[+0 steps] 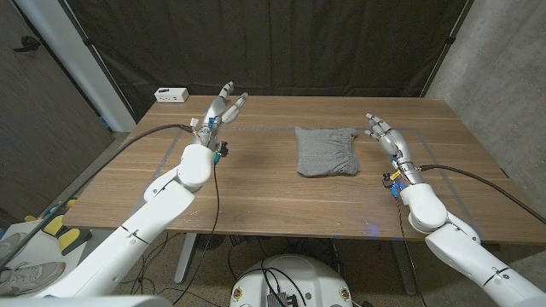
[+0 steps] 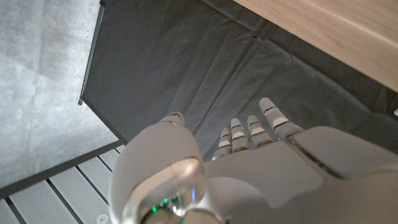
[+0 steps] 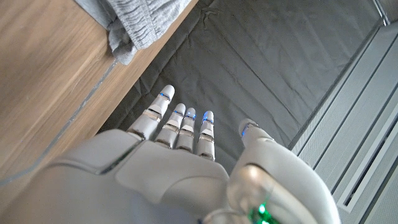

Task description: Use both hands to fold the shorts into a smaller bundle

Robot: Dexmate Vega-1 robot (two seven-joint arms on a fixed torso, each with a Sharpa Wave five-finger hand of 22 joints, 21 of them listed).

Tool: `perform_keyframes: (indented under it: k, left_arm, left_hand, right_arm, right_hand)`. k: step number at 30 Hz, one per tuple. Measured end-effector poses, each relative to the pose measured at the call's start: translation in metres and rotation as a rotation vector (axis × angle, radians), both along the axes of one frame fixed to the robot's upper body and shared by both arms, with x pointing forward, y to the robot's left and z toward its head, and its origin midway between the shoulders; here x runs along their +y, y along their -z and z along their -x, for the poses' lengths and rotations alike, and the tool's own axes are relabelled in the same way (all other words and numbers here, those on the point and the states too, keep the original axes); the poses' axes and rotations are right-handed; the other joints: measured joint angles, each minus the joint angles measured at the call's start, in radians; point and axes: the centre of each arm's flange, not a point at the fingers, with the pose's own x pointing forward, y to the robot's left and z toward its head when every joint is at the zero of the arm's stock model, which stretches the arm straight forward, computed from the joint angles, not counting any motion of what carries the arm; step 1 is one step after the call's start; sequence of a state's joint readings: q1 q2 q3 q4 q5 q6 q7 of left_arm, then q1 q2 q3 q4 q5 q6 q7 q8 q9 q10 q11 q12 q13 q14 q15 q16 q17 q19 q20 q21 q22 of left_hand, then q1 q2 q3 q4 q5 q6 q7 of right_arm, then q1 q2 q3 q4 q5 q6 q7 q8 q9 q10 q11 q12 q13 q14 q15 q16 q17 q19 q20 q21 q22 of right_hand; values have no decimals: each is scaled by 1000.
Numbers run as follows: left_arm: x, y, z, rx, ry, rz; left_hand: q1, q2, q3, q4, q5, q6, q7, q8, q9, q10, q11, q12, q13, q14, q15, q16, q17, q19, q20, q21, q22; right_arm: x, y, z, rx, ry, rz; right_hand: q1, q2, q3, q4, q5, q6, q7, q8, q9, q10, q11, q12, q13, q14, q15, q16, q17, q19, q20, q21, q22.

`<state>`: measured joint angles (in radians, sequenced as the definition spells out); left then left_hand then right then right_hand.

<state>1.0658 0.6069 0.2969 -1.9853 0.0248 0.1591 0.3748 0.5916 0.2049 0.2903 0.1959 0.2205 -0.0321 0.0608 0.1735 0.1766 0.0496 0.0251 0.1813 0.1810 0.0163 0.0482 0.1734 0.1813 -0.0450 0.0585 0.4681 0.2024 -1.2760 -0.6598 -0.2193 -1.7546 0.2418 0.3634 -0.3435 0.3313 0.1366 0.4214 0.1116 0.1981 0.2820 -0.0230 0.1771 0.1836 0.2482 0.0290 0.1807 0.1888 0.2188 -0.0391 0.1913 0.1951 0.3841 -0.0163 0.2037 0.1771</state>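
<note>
folded grey shorts (image 1: 326,152) mid worktop (image 1: 256,188), between my left hand (image 1: 218,111) and right hand (image 1: 382,133), both released, fingers apart, touching nothing

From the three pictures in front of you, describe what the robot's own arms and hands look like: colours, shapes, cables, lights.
Both arms are glossy white rounded shells with ball-like joints. The left hand and right hand are silver-grey with segmented fingers that have pale tips; small blue lights glow near the tips in the right wrist view. Green lights glow on the wrist housings. A black cable runs to each arm, with small blue and yellow fittings at the wrists.
</note>
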Motion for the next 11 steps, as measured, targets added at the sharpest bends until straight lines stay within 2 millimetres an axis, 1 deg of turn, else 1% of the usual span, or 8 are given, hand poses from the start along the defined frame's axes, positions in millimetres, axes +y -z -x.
perform_keyframes:
  k: [2, 3, 4, 6, 7, 9, 10, 11]
  left_arm:
    - [6, 2, -5, 8, -15, 0]
    - [1, 1, -4, 18, 64, 30]
    - [2, 2, -7, 27, 89, 43]
    - [3, 4, -10, 38, 118, 55]
    - [3, 4, -11, 43, 139, 63]
    - [6, 5, -14, 48, 135, 62]
    - [4, 5, -16, 55, 174, 75]
    - [4, 5, -16, 56, 177, 76]
  left_hand:
    - [-17, -1, 0, 0, 0, 0, 0, 1, 0, 0, 0, 0, 0, -5, 5, 0, 0, -2, -1, -1, 0]
    - [-29, -3, -2, 2, 0, 0, 0, 0, 0, -4, 4, 0, 0, -5, 5, 0, 0, -4, -3, -6, 0]
    - [-46, -4, -6, 6, 2, 0, 0, 0, 0, -6, 6, 0, 0, -5, 5, 0, 0, -6, -5, -7, 0]
    - [-76, -7, -10, 10, 7, 4, 4, 4, 0, -7, 7, 4, 0, -5, 5, 4, 0, -6, -5, -7, 0]
    - [-91, -9, -16, 9, 7, 4, 4, 4, 0, -7, 7, 5, 0, -7, 7, 4, 0, -7, -6, -7, 0]
    - [-124, -13, -29, 9, 12, 6, 6, 4, 0, -7, 7, 5, 0, -11, 11, 4, 0, -13, -8, -7, 0]
    - [-140, -15, -32, 7, 13, 9, 9, 4, 0, -7, 7, 5, 0, -11, 11, 4, 0, -17, -8, -7, 0]
    - [-153, -16, -37, 9, 14, 9, 9, 4, 0, -7, 7, 5, 0, -11, 10, 4, 0, -18, -7, -10, 0]
  right_arm:
    - [0, -2, 2, -9, -19, -18]
    - [0, -2, 2, -9, -19, -18]
    - [0, 1, -2, -8, -20, -51]
    - [0, 1, -1, -10, -17, -62]
    - [-1, 0, -1, -13, -13, -69]
    - [-1, 1, 1, -16, -5, -78]
    - [-1, 2, 1, -17, 1, -87]
    - [0, 4, 2, -19, 4, -93]
  right_hand:
    - [-6, -6, -3, 3, 0, 2, 2, 0, 0, 4, 4, 4, 0, -3, 3, 0, 0, 0, 0, 0, 0]
    - [-12, -5, -9, 4, 0, -1, 5, 0, 0, 5, 5, 4, 0, -3, 3, 0, 0, 0, 0, 0, 0]
    - [-19, -8, -13, 6, 0, -2, 6, 0, 0, 3, 8, 4, 0, -3, 3, 0, 0, 0, 0, 0, 0]
    - [-26, -16, -19, 12, 0, 0, 11, 0, 0, 2, 13, 4, 0, -5, 5, 0, 0, 4, 4, 0, 0]
    - [-29, -18, -20, 13, 0, 1, 13, 0, 0, 4, 15, 4, 0, -7, 7, 0, 0, 4, 4, 0, 0]
    - [-38, -19, -30, 14, 0, -2, 16, 1, 0, 5, 16, 4, 0, -7, 7, 0, 0, 4, 4, 0, 0]
    - [-42, -24, -31, 16, 0, -2, 16, 4, 0, 5, 16, 4, 0, -7, 7, 0, 0, 4, 4, 0, 0]
    - [-44, -26, -33, 18, 0, -1, 16, 4, 0, 5, 16, 4, 0, -7, 7, 0, 0, 4, 4, 0, 0]
